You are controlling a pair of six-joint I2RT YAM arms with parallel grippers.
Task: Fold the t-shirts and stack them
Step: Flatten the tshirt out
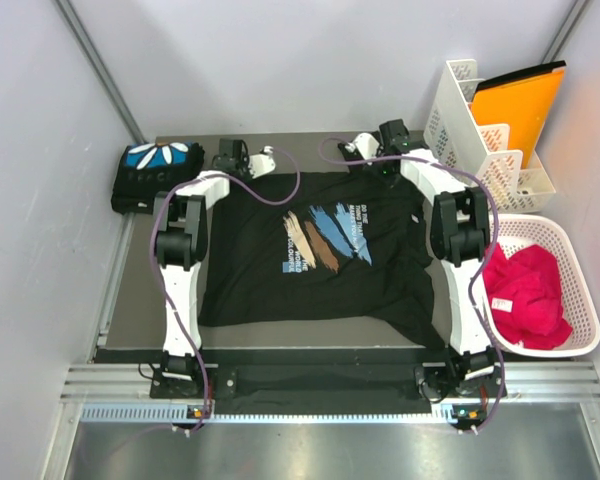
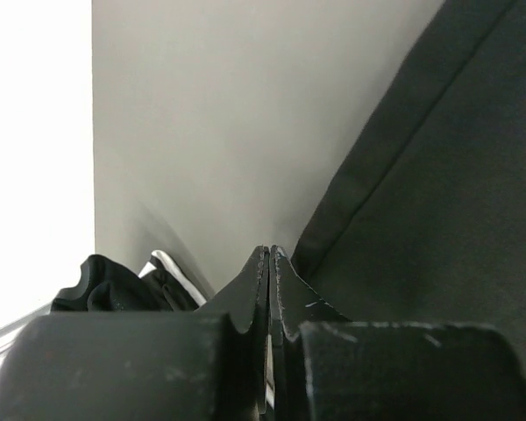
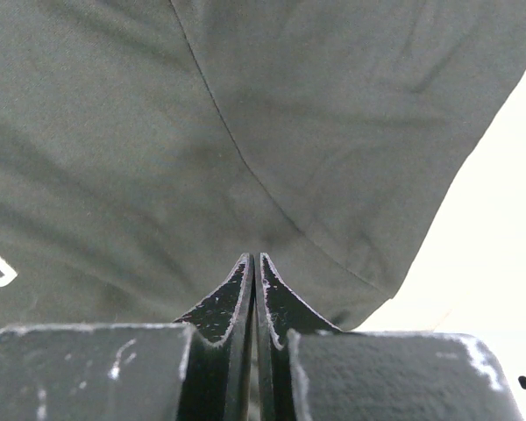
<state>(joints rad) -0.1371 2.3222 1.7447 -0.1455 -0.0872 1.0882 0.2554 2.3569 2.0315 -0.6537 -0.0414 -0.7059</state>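
left gripper point(image 2: 268, 254) and right gripper point(image 3: 255, 259) both closed tight at shirt point(image 1: 310, 250) far edge; no cloth visibly pinched, lift may come up empty.

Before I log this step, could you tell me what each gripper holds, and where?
The left gripper and right gripper are shut at the spread t-shirt's far edge; whether cloth is pinched cannot be told.
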